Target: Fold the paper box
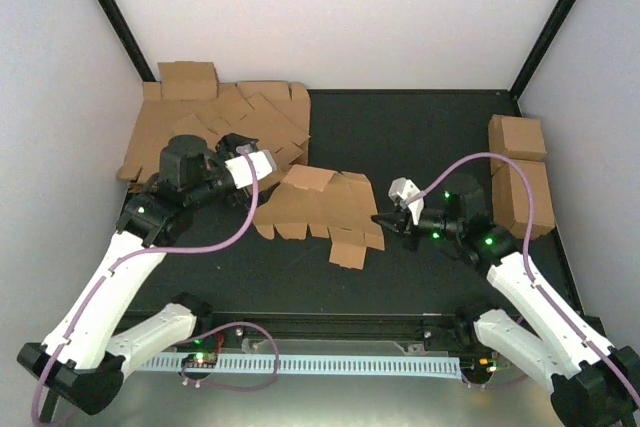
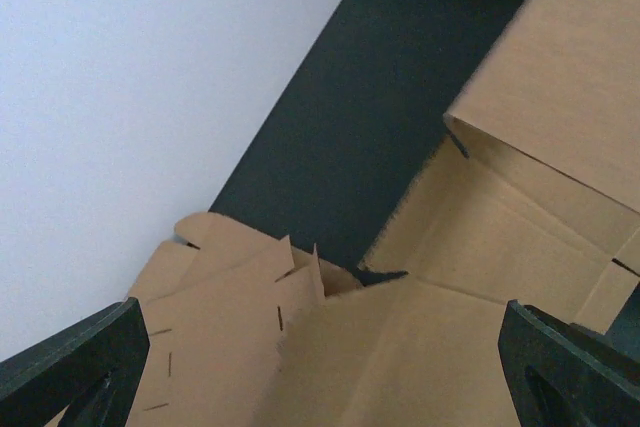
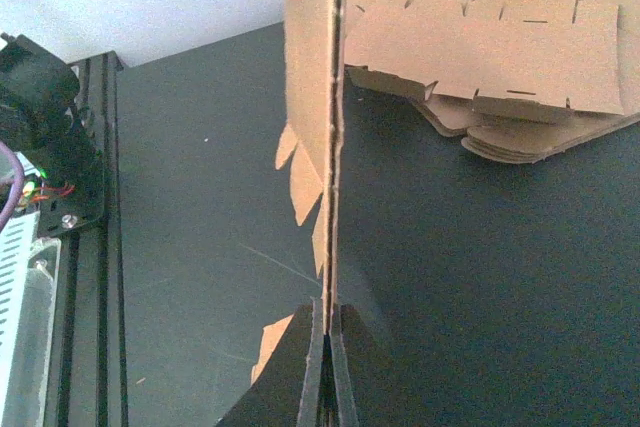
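Here's the paper box (image 1: 318,209), in the middle of the frame held up above the dark table (image 1: 420,137): a flat brown die-cut with tabs hanging off its lower edge and one panel humped up along a crease. The right gripper (image 1: 384,217) is clamped on its right-hand edge, and look at the right wrist view: the sheet runs edge-on straight up out of the pinched fingers (image 3: 312,387), thin as a card. At the box's left end the left gripper (image 1: 256,165) is spread wide, grasping nothing. Its wrist view shows both fingers (image 2: 85,367) in the lower corners with bare cardboard between them. This piece looks light and springy, I'd say: stiff across a panel, ready to hinge at the scored lines, easy to crease if squeezed mid-panel. The best purchase is likely a panel edge close to a fold, not a flimsy tab. Upper left, the heap of cardboard sheets (image 1: 215,117) crowds the left gripper, so snagging a wrong sheet is a risk. Two cardboard cuboids (image 1: 525,197) sit far right, well apart from the box.
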{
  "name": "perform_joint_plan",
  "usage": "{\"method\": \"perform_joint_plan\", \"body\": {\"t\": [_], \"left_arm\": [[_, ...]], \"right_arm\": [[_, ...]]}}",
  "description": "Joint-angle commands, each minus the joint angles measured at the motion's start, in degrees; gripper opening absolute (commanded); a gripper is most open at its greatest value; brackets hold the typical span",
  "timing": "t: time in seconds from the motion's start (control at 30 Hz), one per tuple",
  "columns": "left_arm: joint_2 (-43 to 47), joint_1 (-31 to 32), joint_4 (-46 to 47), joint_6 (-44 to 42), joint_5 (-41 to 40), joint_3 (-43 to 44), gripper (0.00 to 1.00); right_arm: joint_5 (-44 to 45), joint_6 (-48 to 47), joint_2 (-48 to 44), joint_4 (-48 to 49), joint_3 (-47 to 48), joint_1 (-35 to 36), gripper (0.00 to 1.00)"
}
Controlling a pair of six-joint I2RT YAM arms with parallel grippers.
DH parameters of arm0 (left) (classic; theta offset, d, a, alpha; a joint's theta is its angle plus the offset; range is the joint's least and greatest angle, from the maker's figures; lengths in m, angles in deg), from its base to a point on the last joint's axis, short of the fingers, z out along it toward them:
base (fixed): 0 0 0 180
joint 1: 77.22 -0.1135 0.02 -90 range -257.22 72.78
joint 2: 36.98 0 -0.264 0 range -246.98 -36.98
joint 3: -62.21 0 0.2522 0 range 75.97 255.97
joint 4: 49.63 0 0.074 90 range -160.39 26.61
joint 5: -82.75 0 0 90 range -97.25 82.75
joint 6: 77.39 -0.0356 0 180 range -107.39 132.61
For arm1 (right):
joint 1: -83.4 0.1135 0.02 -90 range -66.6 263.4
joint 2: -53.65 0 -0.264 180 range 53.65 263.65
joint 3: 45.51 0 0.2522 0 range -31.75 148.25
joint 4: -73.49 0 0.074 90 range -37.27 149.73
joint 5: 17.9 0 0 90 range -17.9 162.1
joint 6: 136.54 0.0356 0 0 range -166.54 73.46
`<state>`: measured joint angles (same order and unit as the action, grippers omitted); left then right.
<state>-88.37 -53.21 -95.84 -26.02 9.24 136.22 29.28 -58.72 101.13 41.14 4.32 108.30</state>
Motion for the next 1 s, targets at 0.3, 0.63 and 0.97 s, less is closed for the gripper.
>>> {"method": "perform_joint_plan", "body": {"t": [0.3, 0.63, 0.97], "left_arm": [[6.77, -6.77, 0.21, 16.23, -5.85, -2.30, 0.99], [19.38, -8.81, 4.27, 46.35, -10.31, -12.35, 0.99], [17.00, -19.61, 2.92, 55.71, 9.34, -16.34, 0.99]], "right_arm": [[3.86, -1.10, -0.55, 2.61, 0.84, 1.29, 0.02], [7.55, 7.18, -0.55, 4.93, 0.53, 1.29, 0.02], [12.61, 20.82, -0.31, -0.79, 6.69, 1.18, 0.02]]}}
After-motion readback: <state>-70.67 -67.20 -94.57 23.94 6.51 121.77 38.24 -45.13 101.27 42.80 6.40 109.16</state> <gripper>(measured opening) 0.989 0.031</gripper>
